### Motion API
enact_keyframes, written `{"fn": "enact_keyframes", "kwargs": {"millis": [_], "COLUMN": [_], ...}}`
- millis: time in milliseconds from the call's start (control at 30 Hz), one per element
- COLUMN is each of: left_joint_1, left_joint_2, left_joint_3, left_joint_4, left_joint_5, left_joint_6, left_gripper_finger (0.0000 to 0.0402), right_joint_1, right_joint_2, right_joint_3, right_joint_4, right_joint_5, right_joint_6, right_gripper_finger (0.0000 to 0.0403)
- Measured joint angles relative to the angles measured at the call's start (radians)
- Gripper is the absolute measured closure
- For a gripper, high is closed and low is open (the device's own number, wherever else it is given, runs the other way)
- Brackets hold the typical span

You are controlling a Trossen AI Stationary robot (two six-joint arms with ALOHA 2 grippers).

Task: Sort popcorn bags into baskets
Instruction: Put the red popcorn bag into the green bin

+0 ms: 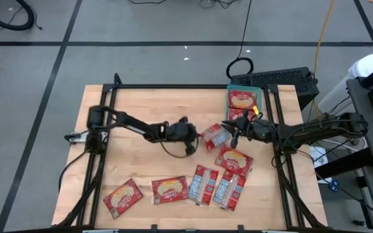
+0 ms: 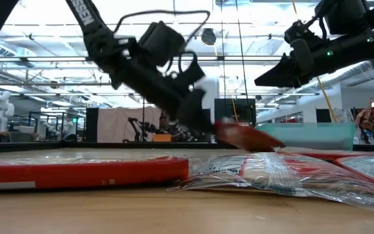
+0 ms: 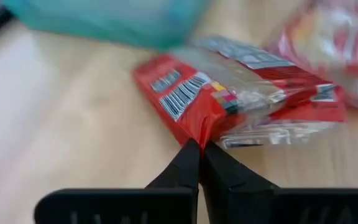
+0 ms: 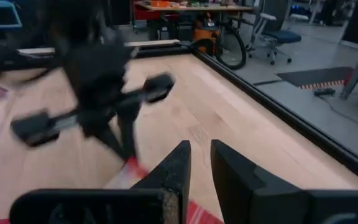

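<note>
My left gripper (image 1: 195,134) is at the table's middle, shut on a red popcorn bag (image 1: 215,136) whose silvery panel and barcode face up in the left wrist view (image 3: 229,93). My right gripper (image 1: 232,129) hovers just right of that bag, above the table (image 2: 265,81), fingers a narrow gap apart (image 4: 201,158) and touching nothing. The teal basket (image 1: 232,88) stands at the far right with two bags (image 1: 243,99) inside. Several more bags lie flat along the near edge (image 1: 169,189), and one lies right of centre (image 1: 234,160). My left gripper pinches the bag's red corner beside the barcode (image 3: 194,138) between its two fingertips, coming from the table's left and slanting down. The held end is raised (image 2: 223,130). The bag slopes down away from the fingers toward the bags on the table (image 2: 271,142).
A black keyboard-like box (image 1: 283,81) sits beyond the table's far right corner, next to the basket. A black frame (image 1: 173,86) borders the table. Bare wood (image 1: 147,107) lies across the far left part. The two grippers are close together.
</note>
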Motion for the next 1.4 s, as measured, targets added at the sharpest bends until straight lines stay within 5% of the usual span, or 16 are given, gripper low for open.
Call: {"fn": "enact_keyframes", "kwargs": {"millis": [300, 700, 933, 1400], "left_joint_1": [0.136, 0.250, 0.250, 0.249], "left_joint_2": [-0.254, -0.312, -0.312, -0.312], "left_joint_3": [0.001, 0.001, 0.001, 0.001], "left_joint_4": [-0.155, -0.283, -0.315, -0.336], "left_joint_5": [0.040, 0.200, 0.195, 0.204], "left_joint_6": [-0.132, -0.142, -0.132, -0.105], "left_gripper_finger": [0.0394, 0.0396, 0.0390, 0.0398], "right_joint_1": [0.072, 0.107, 0.097, 0.066], "right_joint_2": [0.103, 0.423, 0.522, 0.545], "right_joint_3": [0.068, 0.331, 0.363, 0.363], "right_joint_4": [-0.003, -0.003, -0.007, -0.018], "right_joint_5": [0.094, 0.418, 0.374, 0.245], "right_joint_6": [-0.164, -0.487, -0.511, -0.480], "right_gripper_finger": [0.0340, 0.0223, 0.0180, 0.0189]}}
